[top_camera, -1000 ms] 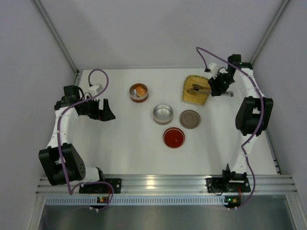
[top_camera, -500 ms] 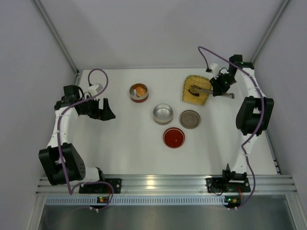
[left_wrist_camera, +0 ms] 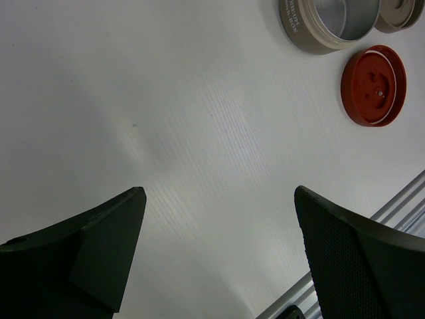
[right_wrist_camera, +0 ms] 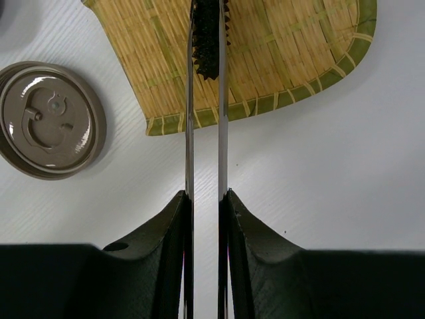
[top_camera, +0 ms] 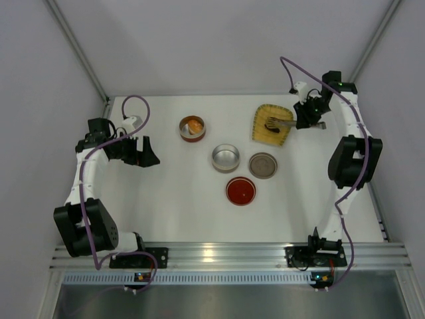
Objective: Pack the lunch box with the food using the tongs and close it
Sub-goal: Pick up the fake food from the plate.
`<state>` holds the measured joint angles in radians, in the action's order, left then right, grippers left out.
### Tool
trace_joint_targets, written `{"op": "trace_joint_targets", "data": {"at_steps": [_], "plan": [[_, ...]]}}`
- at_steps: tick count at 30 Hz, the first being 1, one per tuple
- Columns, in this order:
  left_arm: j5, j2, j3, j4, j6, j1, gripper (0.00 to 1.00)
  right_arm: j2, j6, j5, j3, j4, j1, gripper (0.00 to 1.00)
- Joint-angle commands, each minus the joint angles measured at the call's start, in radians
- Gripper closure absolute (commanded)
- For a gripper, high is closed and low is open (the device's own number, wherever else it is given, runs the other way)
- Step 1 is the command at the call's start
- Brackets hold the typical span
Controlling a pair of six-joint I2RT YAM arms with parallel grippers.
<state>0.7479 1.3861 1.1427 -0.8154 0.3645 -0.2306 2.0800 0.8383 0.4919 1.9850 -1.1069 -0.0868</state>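
Observation:
My right gripper (right_wrist_camera: 204, 196) (top_camera: 307, 118) is shut on the slim metal tongs (right_wrist_camera: 189, 133) (top_camera: 287, 123), one arm against each finger. The tong arms reach out over the yellow woven tray (right_wrist_camera: 285, 60) (top_camera: 265, 136), and the black food piece (right_wrist_camera: 207, 40) (top_camera: 271, 123) sits pinched between them. I cannot tell whether it is lifted off the tray. The orange chunk (top_camera: 194, 125) lies in a red-rimmed tin (top_camera: 185, 135) at the back. My left gripper (left_wrist_camera: 218, 196) (top_camera: 143, 154) hangs open over bare table at the left, nothing between its fingers.
An open silver tin (top_camera: 226, 157) (left_wrist_camera: 329, 23) stands mid-table. Beside it lie a grey-brown lid (top_camera: 263, 165) (right_wrist_camera: 50, 119) and a red lid (top_camera: 240, 191) (left_wrist_camera: 373, 85). White walls close in the table, and an aluminium rail (top_camera: 226, 252) runs along the near edge.
The right gripper has squeezed the tongs narrower onto the black piece and risen slightly. The left arm has not moved.

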Motion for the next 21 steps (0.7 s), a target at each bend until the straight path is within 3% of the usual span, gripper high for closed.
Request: {"op": "trace_joint_targets", "data": {"at_steps": [1,12,21], "plan": [[0.034,-0.004,0.011,0.038,-0.001,-0.001,0.02,-0.081,-0.019,0.065,0.054,-0.028,-0.019,0.87],[0.042,-0.002,0.008,0.056,-0.015,-0.003,0.02,-0.124,-0.031,0.109,0.06,-0.06,-0.014,0.87],[0.045,-0.002,0.014,0.045,-0.021,-0.001,0.02,-0.254,-0.038,0.155,-0.028,-0.07,0.053,0.87]]}}
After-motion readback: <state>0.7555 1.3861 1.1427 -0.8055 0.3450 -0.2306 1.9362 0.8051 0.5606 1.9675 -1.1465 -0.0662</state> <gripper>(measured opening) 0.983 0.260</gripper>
